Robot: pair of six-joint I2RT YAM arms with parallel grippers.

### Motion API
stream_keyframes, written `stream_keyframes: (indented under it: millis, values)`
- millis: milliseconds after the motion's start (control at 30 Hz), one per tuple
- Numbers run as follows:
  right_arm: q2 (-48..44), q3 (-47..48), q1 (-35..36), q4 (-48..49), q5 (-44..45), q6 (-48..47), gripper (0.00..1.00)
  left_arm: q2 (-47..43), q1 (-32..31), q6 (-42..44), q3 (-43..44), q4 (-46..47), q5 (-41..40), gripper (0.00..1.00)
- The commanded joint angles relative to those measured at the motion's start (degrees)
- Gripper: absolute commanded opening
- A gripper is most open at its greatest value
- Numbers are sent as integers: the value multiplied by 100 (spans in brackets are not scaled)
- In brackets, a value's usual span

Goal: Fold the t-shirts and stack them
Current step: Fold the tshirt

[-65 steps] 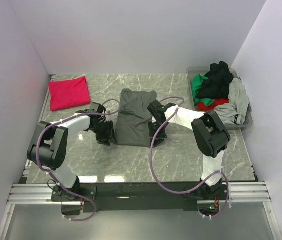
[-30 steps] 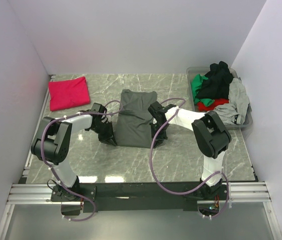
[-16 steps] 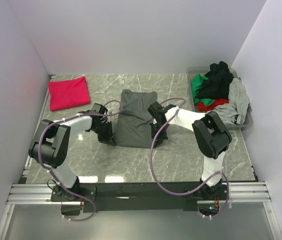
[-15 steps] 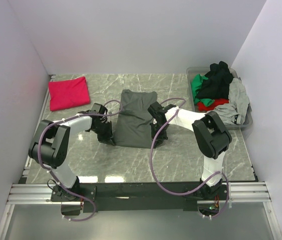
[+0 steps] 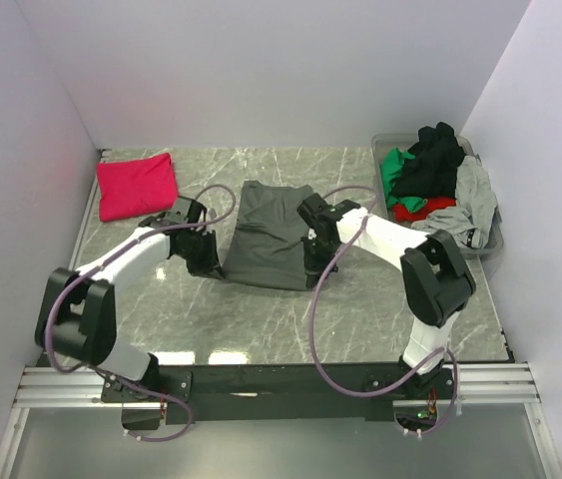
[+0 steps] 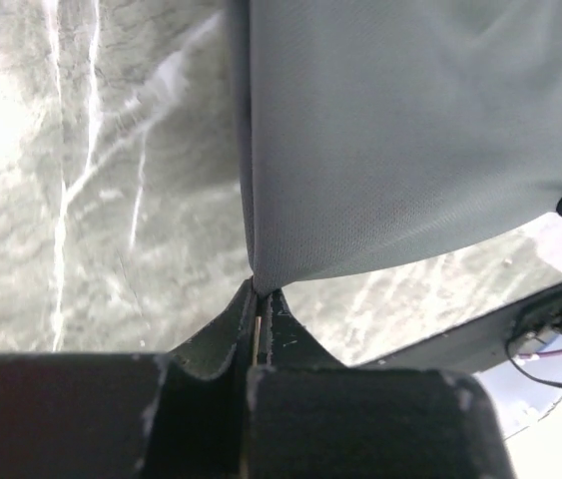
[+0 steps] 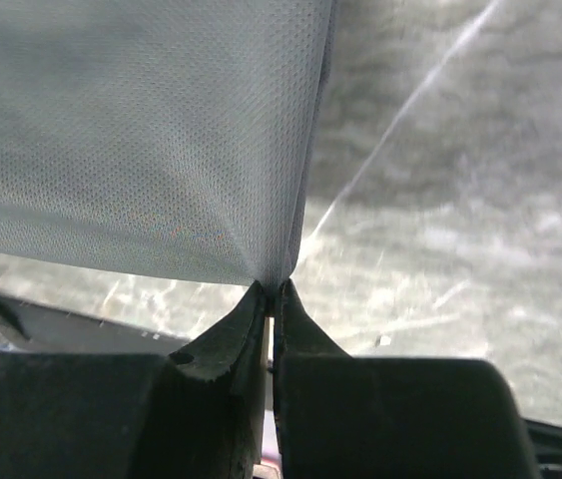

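A dark charcoal-grey t-shirt (image 5: 273, 232) lies folded lengthwise in the middle of the table. My left gripper (image 5: 207, 265) is shut on its near left corner, and in the left wrist view the cloth (image 6: 400, 150) hangs from the pinched fingertips (image 6: 259, 292). My right gripper (image 5: 313, 263) is shut on the near right corner, the cloth (image 7: 141, 140) pinched at its tips (image 7: 273, 287). The near hem is lifted off the table. A folded magenta-red t-shirt (image 5: 137, 185) lies at the back left.
A clear plastic tub (image 5: 490, 239) at the back right holds a heap of black, green, red and light grey shirts (image 5: 430, 170). White walls close in the table on the left, back and right. Purple cables loop from both arms.
Both grippers have closed on the near corners of the grey shirt and raised them, moving away from the bases. The shirt's near hem has come up with them.
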Motion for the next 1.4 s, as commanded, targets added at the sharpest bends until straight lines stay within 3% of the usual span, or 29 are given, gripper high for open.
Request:
stream_keyframes:
  millis: [0, 433, 667, 1000, 1367]
  values:
    - [-506, 193, 28, -877, 450, -43, 0, -452, 53, -75, 258, -667, -372, 0]
    - [-1841, -457, 845, -1581, 380, 518, 0, -2111, 0, -664, -128, -2109, 94, 0]
    - [-2519, -405, 1408, -1923, 256, 1283, 0, -2843, -61, -1042, 258, -2796, 366, 0]
    - [-2099, 404, 1276, -2152, 924, 1275, 0, -2027, -52, -840, 1049, -2348, 111, 0]
    - [-1141, 1353, 433, -1941, 1127, 493, 0, -778, 70, -682, 1656, -1662, 6, 0]
